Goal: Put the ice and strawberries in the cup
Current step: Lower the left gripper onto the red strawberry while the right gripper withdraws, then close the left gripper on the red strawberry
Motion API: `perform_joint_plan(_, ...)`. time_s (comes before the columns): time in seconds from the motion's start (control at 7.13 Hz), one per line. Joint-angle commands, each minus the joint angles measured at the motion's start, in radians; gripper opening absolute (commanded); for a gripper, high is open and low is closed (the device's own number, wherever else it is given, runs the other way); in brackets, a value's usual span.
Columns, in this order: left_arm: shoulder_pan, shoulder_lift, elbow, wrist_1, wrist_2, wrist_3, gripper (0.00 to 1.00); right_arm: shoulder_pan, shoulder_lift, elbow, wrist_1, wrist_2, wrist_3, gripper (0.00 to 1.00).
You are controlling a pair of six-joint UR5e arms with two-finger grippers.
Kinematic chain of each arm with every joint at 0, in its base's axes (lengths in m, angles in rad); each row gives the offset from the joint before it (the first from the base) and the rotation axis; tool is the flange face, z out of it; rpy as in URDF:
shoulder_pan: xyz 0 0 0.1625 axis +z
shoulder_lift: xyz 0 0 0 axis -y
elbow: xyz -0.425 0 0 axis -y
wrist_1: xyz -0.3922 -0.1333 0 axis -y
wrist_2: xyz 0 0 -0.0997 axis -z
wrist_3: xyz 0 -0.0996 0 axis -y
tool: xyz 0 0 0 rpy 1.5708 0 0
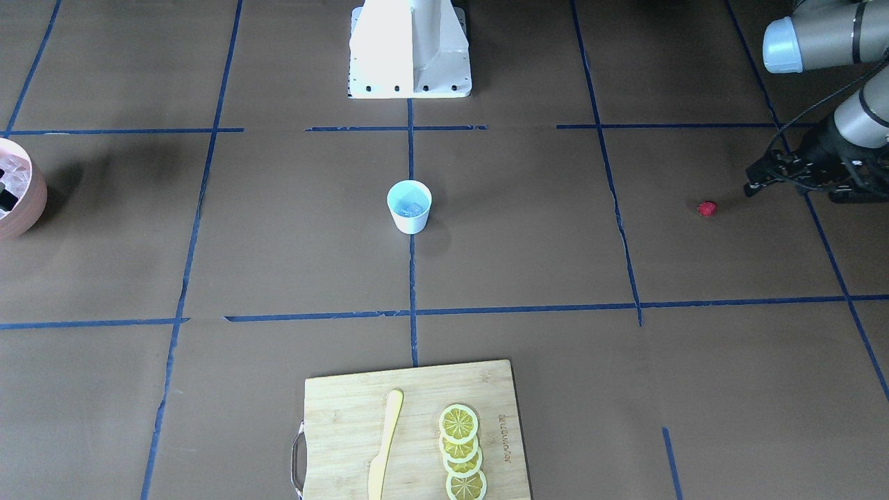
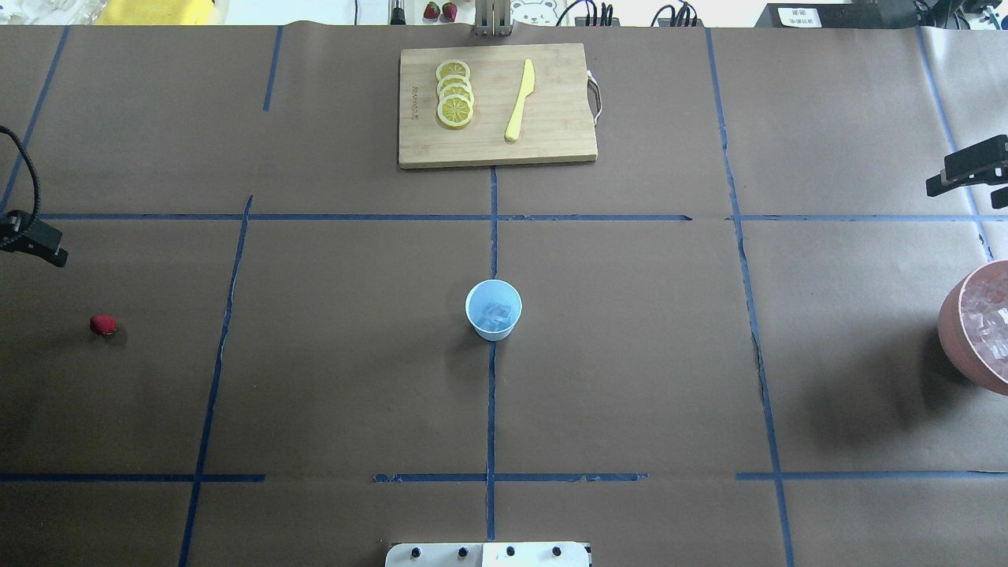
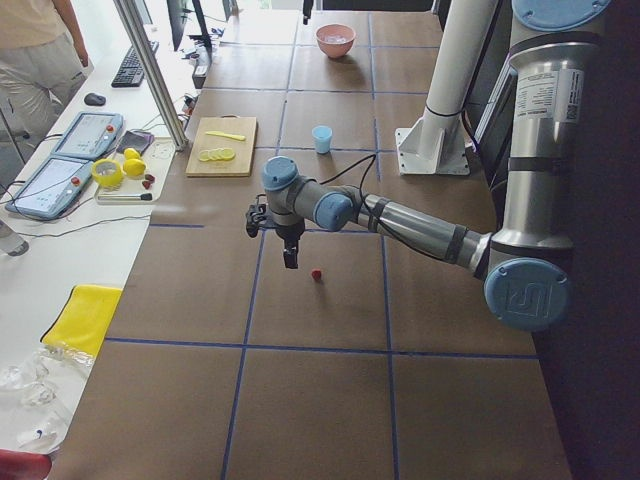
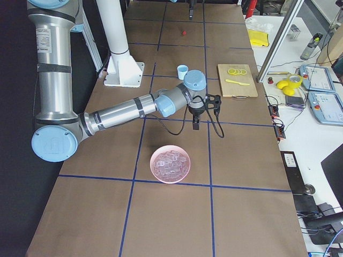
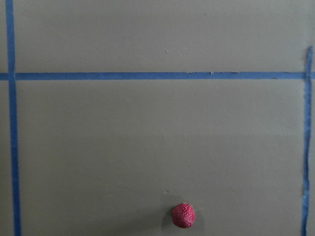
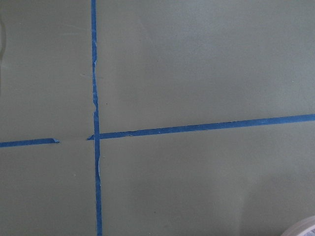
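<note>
Light-blue cup (image 2: 494,334) placed at the middle of the tabletop (image 2: 630,378), ice (image 2: 495,313) seen inside it, strawberry (image 2: 103,324) lying well apart, left gripper (image 3: 290,258) held near it, right gripper (image 4: 196,126) near a pink bowl (image 2: 953,339), gripper openings cannot be told.

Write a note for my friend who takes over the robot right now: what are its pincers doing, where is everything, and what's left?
Left pincer: hangs above the table near the strawberry, not touching it. I cannot tell if it is open or shut.
Right pincer: hangs above the table near the pink bowl. Open or shut is unclear too.
Cup: upright at the table's centre, with ice cubes inside. More ice sits in the pink bowl.
Done: ice in the cup.
Left: pick up the strawberry and drop it in the cup.
</note>
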Motion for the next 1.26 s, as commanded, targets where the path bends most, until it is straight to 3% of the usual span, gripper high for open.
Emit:
perform_joint_plan(0.0, 0.144, 0.034, 0.097, -0.240, 0.125, -0.188, 1.00, 0.000, -0.001, -0.001, 0.000, -0.001, -0.008, 1.00)
perform_joint_plan(1.12, 0.232, 0.029, 0.149, -0.279, 0.141, -0.210, 0.97, -0.001, 0.000, -0.002, 0.001, 0.001, -0.003, 1.00)
